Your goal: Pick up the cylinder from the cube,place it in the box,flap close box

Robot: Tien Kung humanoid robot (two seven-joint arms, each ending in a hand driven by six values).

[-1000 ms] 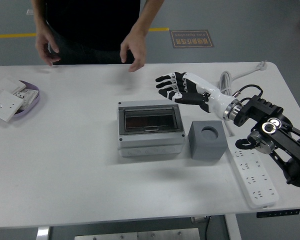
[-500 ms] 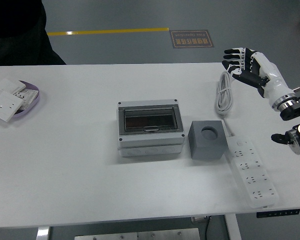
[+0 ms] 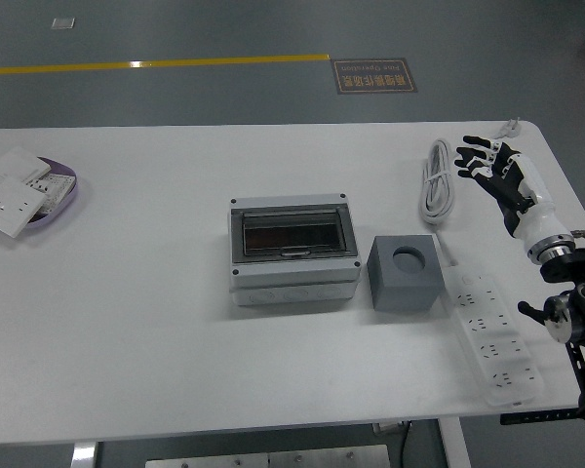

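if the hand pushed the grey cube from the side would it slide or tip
Probably slide: the grey cube sits flat on the smooth white table and looks as wide as tall. Its top hole is empty, so nothing should roll out. Weight can't be judged.

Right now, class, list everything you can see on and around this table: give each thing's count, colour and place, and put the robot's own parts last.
box: one, grey with a dark see-through flap lying shut, table centre.
cube: one, grey, round empty hole in its top, just right of the box.
power strip: one, white, near right edge of the table.
cable: one coiled, white, far right, beyond the cube.
dish: one, purple, far left edge.
switch plates: a few, white, piled in the dish.
table: one, white.
floor sign: one, brown, beyond the table.
yellow line: one, on the floor.
right hand: one, black and white, fingers spread, over the table's far right.
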